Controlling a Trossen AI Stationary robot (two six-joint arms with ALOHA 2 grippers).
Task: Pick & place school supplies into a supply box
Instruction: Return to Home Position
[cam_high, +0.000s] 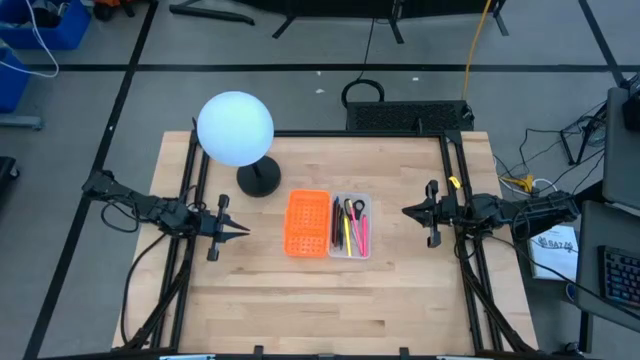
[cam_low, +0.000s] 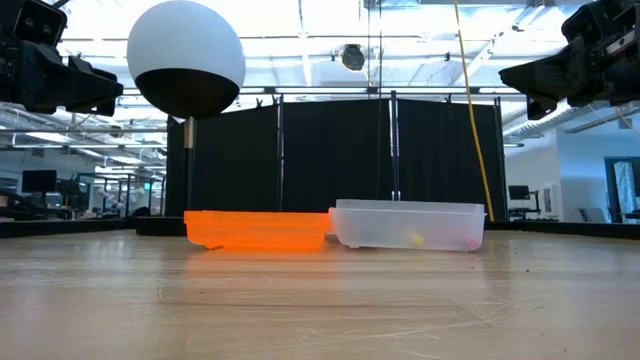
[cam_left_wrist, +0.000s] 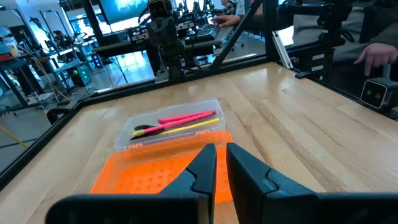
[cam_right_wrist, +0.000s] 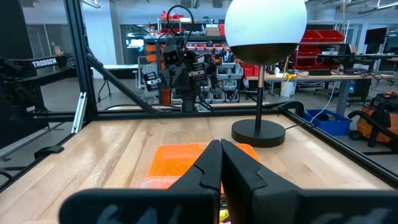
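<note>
Clear supply box (cam_low: 400, 222) lying between the two grippers, well apart from each, pink, yellow and dark pens (cam_high: 352, 228) inside, orange panel (cam_high: 307, 223) joined on the side facing left gripper (cam_high: 245, 229), left gripper raised, fingers slightly apart, empty, right gripper (cam_high: 405, 211) closed, empty.

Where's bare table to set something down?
Widest: the strip of table below the supply box in the high view, running edge to edge. Also the back right, behind the box. Crowded: the middle, where the lamp base, orange panel and box sit between the left tool and right tool.
</note>
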